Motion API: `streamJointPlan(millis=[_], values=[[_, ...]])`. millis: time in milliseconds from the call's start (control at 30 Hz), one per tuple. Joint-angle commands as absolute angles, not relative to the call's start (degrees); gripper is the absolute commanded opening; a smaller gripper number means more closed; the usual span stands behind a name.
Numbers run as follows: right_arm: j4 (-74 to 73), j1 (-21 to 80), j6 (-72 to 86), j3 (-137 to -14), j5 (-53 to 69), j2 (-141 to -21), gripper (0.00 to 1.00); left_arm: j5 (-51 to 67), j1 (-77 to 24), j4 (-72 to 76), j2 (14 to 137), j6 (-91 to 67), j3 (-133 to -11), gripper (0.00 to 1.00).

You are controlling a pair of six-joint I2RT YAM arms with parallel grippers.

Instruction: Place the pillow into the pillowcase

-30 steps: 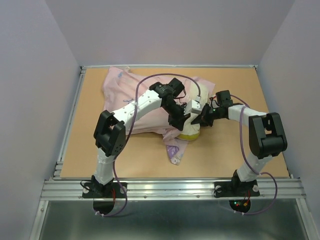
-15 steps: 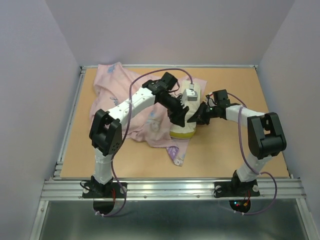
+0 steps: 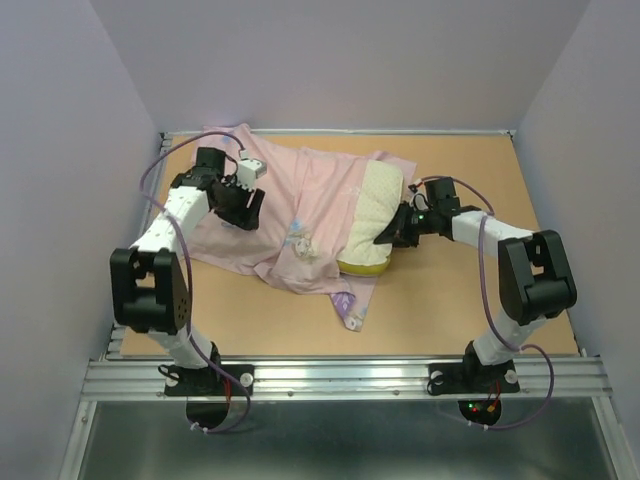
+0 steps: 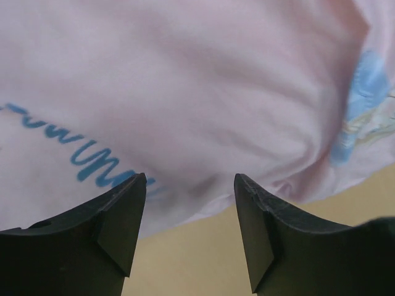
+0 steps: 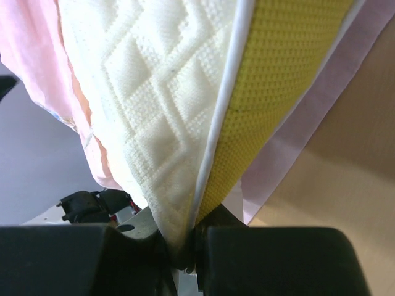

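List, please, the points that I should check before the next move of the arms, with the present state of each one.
1. Is the right gripper shut on the edge of the pillow? Ok.
2. Does the left gripper hold the pillowcase? Not ok: it is open over the fabric, with nothing between its fingers.
3. Is the pillow fully inside the pillowcase? Not ok: its right part lies bare.
4. Is the pillowcase mouth open wide enough? Cannot tell.
5. Are the two arms apart from each other? Ok.
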State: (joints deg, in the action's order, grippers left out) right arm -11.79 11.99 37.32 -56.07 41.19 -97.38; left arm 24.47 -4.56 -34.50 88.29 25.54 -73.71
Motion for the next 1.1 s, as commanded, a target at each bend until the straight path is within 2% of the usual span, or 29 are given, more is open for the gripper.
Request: streamJointPlan(millis=[0,100,300,367,567,833,867,967,1000,1033,1067], values=[[-11.6,10.64,34.1,-55.11,38.41,-92.2,0.0,19.59,-6.5,-28.13,99.54,22.69,-74.34,0.68],[-13.79,8.62,31.56,-53.97,37.97,-89.92,0.01,19.6,-13.32,-26.29,107.54,19.43,-84.67,0.63],[-17.58,4.75,28.74,-53.79,36.91,-89.12,0.01,20.12,-21.53,-31.63,115.58,16.62,-106.06,0.66],[-17.58,4.39,28.57,-54.58,37.0,-89.47,0.01,19.35,-21.36,-31.9,114.27,15.65,-106.0,0.69],[-17.49,4.31,28.91,-56.6,39.9,-92.81,0.01,11.61,-18.99,-31.56,106.09,19.85,-94.77,0.76],[-17.4,4.39,30.23,-55.46,41.31,-92.55,0.0,14.94,-19.77,-31.56,110.3,22.59,-92.02,0.79],[-17.4,4.39,30.23,-55.37,41.66,-92.64,0.01,15.03,-20.3,-31.38,111.09,22.33,-91.85,0.77],[-17.31,4.39,30.67,-55.28,42.97,-93.34,0.0,18.17,-22.4,-31.64,113.81,21.8,-92.63,0.51],[-17.23,4.39,30.85,-55.2,43.33,-93.34,0.01,19.41,-23.28,-31.64,113.82,21.88,-93.07,0.4],[-16.97,4.31,31.55,-55.11,43.77,-93.69,0.01,20.9,-24.42,-32.68,113.73,22.06,-93.77,0.19],[-16.79,4.39,31.99,-55.02,44.81,-94.04,0.0,25.18,-26.87,-33.65,113.47,22.58,-94.65,0.11]])
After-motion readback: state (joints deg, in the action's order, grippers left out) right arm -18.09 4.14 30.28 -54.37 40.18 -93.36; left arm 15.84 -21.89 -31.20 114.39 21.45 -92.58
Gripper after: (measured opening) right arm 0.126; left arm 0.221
